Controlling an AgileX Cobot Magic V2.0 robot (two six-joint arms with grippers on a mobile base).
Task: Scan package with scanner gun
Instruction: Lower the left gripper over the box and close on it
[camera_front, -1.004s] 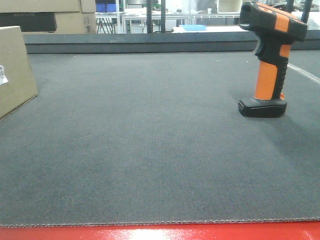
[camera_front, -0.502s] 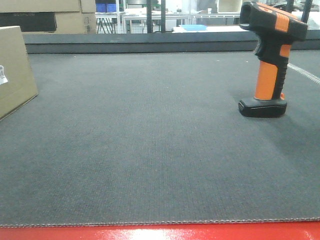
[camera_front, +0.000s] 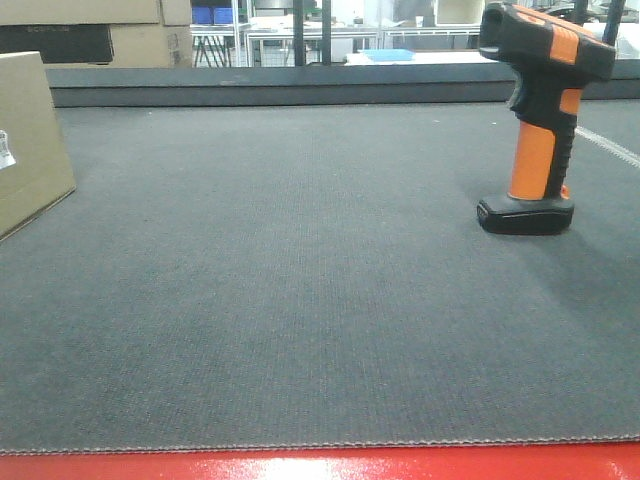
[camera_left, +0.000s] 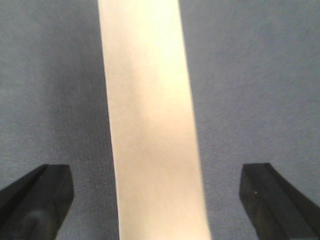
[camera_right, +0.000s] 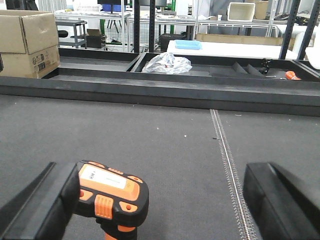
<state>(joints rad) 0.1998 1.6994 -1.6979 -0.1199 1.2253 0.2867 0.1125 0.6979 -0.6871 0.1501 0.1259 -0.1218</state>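
Currently the released left tool (camera_left: 155, 197) frames the package (camera_left: 150, 100), and the released right tool (camera_right: 160, 200) frames the scanner gun (camera_right: 112, 192).

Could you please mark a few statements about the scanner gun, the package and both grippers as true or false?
1. The scanner gun stands upright on its base. True.
2. The package sits in the middle of the mat. False: it is at the left edge of the front view.
3. The left gripper is open, with the package between its fingers in the wrist view. True.
4. The right gripper is shut on the scanner gun. False: its jaws stand wide apart.
5. The scanner gun's handle is blue. False: it is orange.
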